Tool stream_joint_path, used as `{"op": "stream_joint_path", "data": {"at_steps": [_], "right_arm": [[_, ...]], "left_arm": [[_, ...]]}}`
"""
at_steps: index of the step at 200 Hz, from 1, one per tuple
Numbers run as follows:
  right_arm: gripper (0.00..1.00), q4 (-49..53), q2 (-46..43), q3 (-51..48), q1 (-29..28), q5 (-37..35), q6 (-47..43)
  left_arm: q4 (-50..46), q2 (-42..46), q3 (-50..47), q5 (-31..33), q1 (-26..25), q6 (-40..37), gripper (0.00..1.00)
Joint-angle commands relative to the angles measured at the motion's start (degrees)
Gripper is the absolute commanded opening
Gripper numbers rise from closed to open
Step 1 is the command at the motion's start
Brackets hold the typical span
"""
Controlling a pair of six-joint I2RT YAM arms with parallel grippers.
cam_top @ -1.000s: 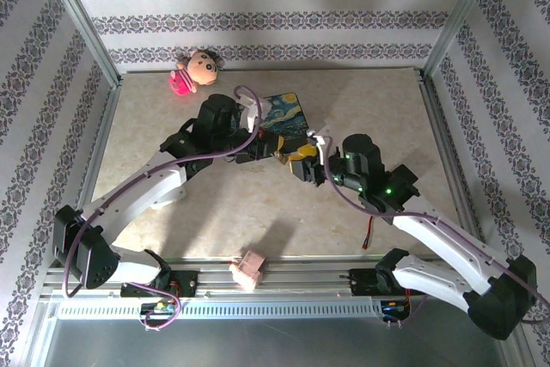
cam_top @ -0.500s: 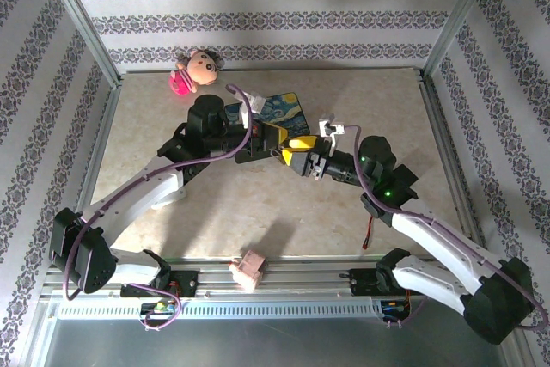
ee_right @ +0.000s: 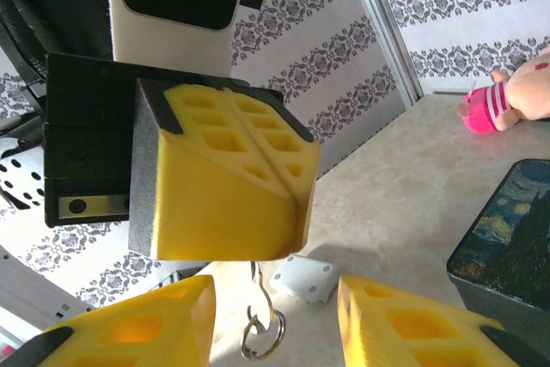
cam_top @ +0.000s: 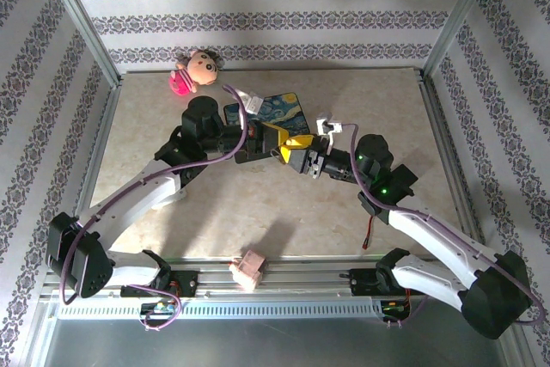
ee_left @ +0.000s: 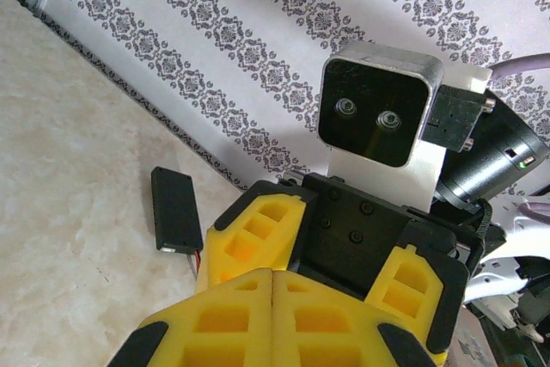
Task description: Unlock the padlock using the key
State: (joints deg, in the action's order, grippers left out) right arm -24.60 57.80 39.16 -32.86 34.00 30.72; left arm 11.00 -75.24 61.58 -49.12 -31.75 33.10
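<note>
1. Tightly closed, my left fingers (ee_right: 232,186) pinch a thin silvery hook (ee_right: 257,285), a ring (ee_right: 260,335) dangling beneath; the padlock's brass body is hidden from me.
2. My right fingers (ee_right: 404,324) gape wide just below, holding nothing.
3. Beyond sits the starry box (ee_right: 507,229) on the table (ee_right: 387,204).

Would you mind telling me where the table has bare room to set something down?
Crowded: the centre, where the left gripper, key ring dangling, meets the right gripper beside the starry box. Free: the table at far right, between that box and the right wall; the near middle, between the grippers and the pink block.
</note>
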Motion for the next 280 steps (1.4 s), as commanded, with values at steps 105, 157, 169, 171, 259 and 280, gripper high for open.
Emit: {"op": "stream_joint_path", "data": {"at_steps": [105,157,169,171,259,280], "right_arm": [[0.17,-4.5,1.9,1.8,-1.2,3.0,0.8],[0.00,-0.9,0.7,1.8,-1.3,0.9,-1.9],[0.00,4.0,0.0,2.9,-2.0,-2.1,-5.1],[0.00,5.1,-0.2,3.2,-2.2,-2.9,-5.8],[0.00,15.2,2.8,7.5,-21.4,-59.6,-41.3],[0.00,11.3,5.5,7.5,-22.5,-64.9,-46.3]], "left_arm": [[5.7,0.7,-0.8,-0.6,0.7,2.2,0.00],[3.9,1.3,-0.6,2.3,0.9,2.1,0.00],[1.7,1.9,0.0,4.7,1.2,2.3,0.18],[1.2,2.0,0.1,5.1,1.3,2.3,0.22],[-27.5,2.7,10.2,27.7,1.7,2.8,0.63],[-30.3,0.0,13.0,25.5,1.7,3.1,0.55]]}}
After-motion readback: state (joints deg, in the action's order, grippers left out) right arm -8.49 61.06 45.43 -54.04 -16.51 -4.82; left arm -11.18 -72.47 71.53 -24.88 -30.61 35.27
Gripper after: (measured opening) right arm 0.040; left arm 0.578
